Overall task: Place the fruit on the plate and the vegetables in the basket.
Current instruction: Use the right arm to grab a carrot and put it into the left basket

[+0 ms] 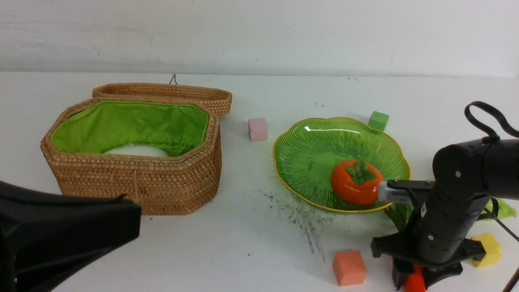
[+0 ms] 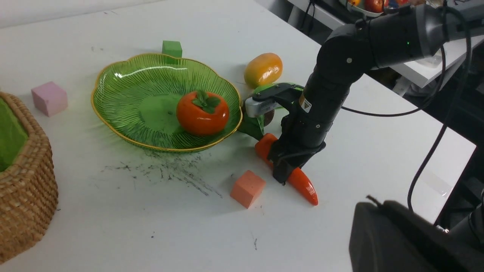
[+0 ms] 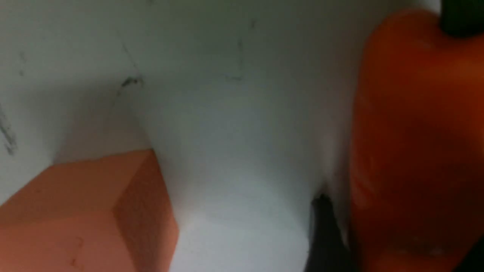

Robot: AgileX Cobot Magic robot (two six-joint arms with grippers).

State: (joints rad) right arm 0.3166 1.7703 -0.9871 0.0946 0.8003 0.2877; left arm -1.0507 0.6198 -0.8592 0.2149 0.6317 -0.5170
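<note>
Clock bearings: 12 o'clock is away from the robot.

Counter [image 1: 243, 243]: white, with dark marks [image 1: 300, 219] at 7 o'clock of the plate.

Basket [image 1: 134, 186]: at 9 o'clock on the counter. Its lid [image 1: 162, 94] is thrown back at its 12 o'clock and the green lining shows. Inside we see the white radish [image 1: 138, 151]. Only its pale back clears the front wall.

Plate [image 1: 308, 154]: at 3 o'clock of the basket, well apart from it. The persimmon [image 1: 357, 182] sits in it upright, leafy cap up, toward the 5 o'clock rim. The mango [image 2: 263, 70] lies on the counter outside the plate, near its rim. In the front view the right arm hides it.

Carrot [image 2: 304, 187]: flat on the counter at 5 o'clock of the plate, leaves toward the rim, point toward the robot.

Right hand [image 2: 283, 170]: down over the carrot's middle, a finger on either side. We cannot tell whether the fingers pinch the carrot or stand just clear of it. The right wrist view gives a blurred close-up of the carrot, a finger and the salmon cube.

Left hand [image 2: 393, 230]: at 7 o'clock above the counter, in front of the basket, fingers closed together.

Foam cubes, by bearing from the plate:
- pink cube [image 1: 258, 129] at 10 o'clock, between basket and plate
- green cube [image 1: 378, 120] just beside the rim at 1 o'clock
- salmon cube [image 1: 349, 267] at 6 o'clock, near the carrot
- yellow cube [image 1: 488, 247] at 4 o'clock, partly behind the right arm
</note>
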